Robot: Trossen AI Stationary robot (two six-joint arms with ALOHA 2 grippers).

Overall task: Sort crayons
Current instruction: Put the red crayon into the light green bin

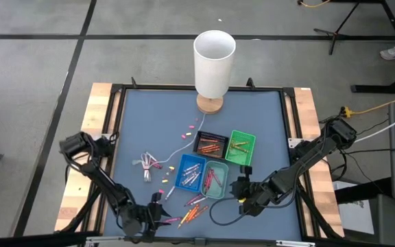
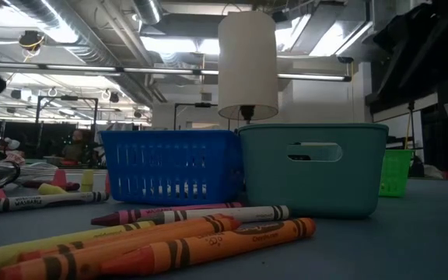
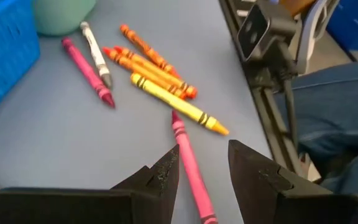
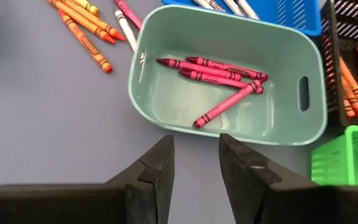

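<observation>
Loose crayons (image 3: pixel 151 65) in orange, yellow, pink and pale grey lie flat on the blue-grey mat near the table's front edge, in front of the blue tray (image 1: pixel 190 171) and the teal tray (image 1: pixel 215 180). My left gripper (image 3: pixel 204 174) is open at the front left (image 1: pixel 158 214), its fingers standing on either side of one pink crayon (image 3: pixel 190 163) that lies on the mat. My right gripper (image 4: pixel 196 158) is open and holds nothing, hovering just to the right of the teal tray (image 4: pixel 229 74), which holds several pink crayons (image 4: pixel 222 78).
A black tray (image 1: pixel 210 143) with orange crayons and a green tray (image 1: pixel 241 147) stand behind the blue and teal ones. A white cylinder on a wooden base (image 1: pixel 213 65) stands at the far edge. A thin white cord (image 1: pixel 177 151) and scattered crayons lie mid-left.
</observation>
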